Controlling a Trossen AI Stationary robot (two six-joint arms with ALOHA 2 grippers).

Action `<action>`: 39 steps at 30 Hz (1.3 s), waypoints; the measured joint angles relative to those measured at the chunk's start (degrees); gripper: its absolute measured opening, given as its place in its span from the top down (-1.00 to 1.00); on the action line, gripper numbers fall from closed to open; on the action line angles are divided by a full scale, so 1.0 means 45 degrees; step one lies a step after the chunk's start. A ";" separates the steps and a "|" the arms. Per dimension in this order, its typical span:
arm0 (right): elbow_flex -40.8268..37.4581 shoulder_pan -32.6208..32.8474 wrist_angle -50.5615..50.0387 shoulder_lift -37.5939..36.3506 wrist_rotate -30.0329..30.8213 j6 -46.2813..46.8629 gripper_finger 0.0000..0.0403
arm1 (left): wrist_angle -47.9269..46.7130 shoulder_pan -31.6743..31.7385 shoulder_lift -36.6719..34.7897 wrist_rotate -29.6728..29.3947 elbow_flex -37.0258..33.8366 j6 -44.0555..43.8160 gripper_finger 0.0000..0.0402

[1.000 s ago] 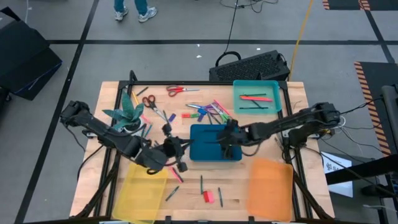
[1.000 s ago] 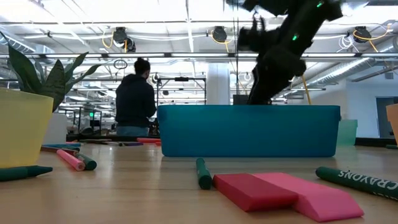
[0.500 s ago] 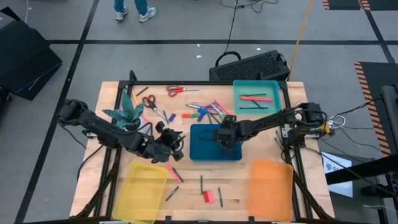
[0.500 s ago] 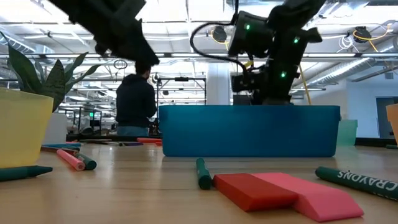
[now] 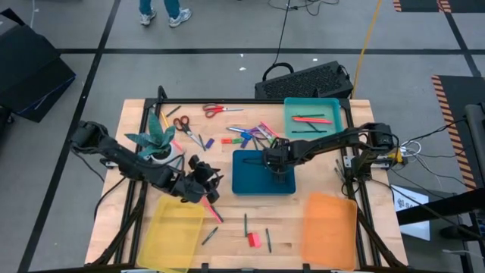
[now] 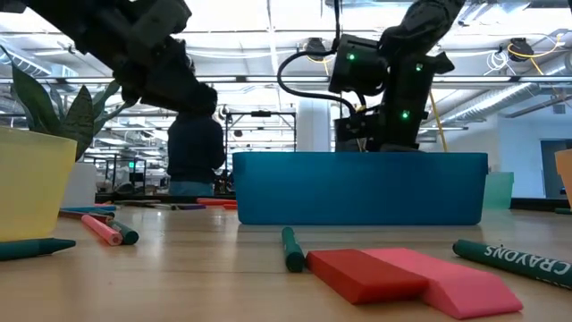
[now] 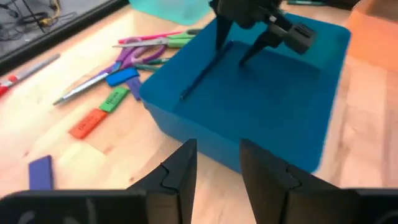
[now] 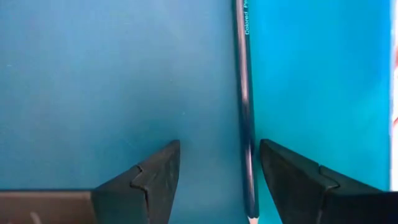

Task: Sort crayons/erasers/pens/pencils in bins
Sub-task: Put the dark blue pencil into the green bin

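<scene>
The dark blue bin stands mid-table. My right gripper is open, low inside the bin and pointing down. A blue pencil lies flat on the bin floor between its fingers, close beside one of them. My left gripper is open with nothing between its fingers. It hovers left of the bin and faces it. A red eraser and a pink eraser lie side by side near the front edge. The blue, green and red erasers lie beyond the bin's far left corner.
A teal bin holding pens stands at the far right, a yellow bin at the near left and an orange bin at the near right. A potted plant and scissors stand at the far left. Loose crayons lie near the front.
My right gripper has come down into the dark blue bin and stays low there. My left arm has shifted a little toward the far edge and then dropped lower beside the bin's left side.
</scene>
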 joint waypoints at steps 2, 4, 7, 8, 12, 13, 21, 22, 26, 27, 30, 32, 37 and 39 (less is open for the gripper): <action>-0.0205 -0.0042 0.0123 -0.0024 -0.0031 -0.0008 -0.07 | 0.0034 -0.0160 0.0000 -0.0002 -0.0004 -0.0134 0.38; -0.0374 -0.0043 0.0153 -0.0024 -0.0236 -0.0038 -0.07 | 0.0112 -0.0286 0.0000 -0.0003 -0.0008 -0.0162 0.38; -0.0432 -0.0046 0.0127 -0.0006 -0.0715 -0.0081 -0.07 | 0.0526 -0.0392 0.0000 -0.0009 -0.0009 0.0056 0.38; -0.0432 -0.0052 0.0159 -0.0001 -0.1060 -0.0089 -0.07 | 0.0703 -0.0428 0.0000 -0.0010 -0.0009 0.0182 0.38; -0.0469 0.0153 0.0224 -0.0342 -0.2389 -0.0108 -0.07 | 0.1223 -0.0454 0.0000 -0.0008 -0.0009 0.0511 0.38; -0.0483 0.0248 0.0165 -0.0500 -0.2572 -0.0107 -0.07 | 0.1283 -0.0454 0.0000 -0.0010 -0.0009 0.0550 0.38; -0.0498 0.0940 0.0344 -0.1983 -0.1604 0.1384 -0.07 | 0.1341 -0.0362 0.0000 -0.0049 -0.0009 0.0791 0.38; -0.0515 0.1016 0.0496 -0.2016 -0.1446 0.1751 -0.07 | 0.1352 -0.0316 0.0000 -0.0053 -0.0009 0.0792 0.38; -0.0500 0.1436 0.2264 -0.1738 -0.0928 0.3329 -0.07 | 0.1670 -0.0129 0.0000 -0.0059 -0.0009 0.0927 0.38; -0.0500 0.1571 0.2784 -0.1512 -0.0647 0.3605 -0.07 | 0.1770 -0.0075 0.0000 -0.0058 -0.0009 0.0971 0.38; -0.0499 0.1914 0.4046 -0.0644 0.0365 0.4079 -0.07 | 0.2226 0.0052 0.0000 -0.0058 -0.0009 0.1275 0.38; -0.0404 0.2002 0.4359 0.0001 0.0774 0.4581 -0.07 | 0.2617 0.0107 0.0000 -0.0051 -0.0009 0.1551 0.38; -0.0029 0.2055 0.4149 0.1077 0.1019 0.5661 -0.06 | 0.3224 0.0148 0.0000 -0.0049 -0.0009 0.1947 0.38; -0.0010 0.2060 0.3936 0.1218 0.1042 0.5879 -0.04 | 0.3351 0.0144 0.0000 -0.0044 -0.0009 0.1939 0.38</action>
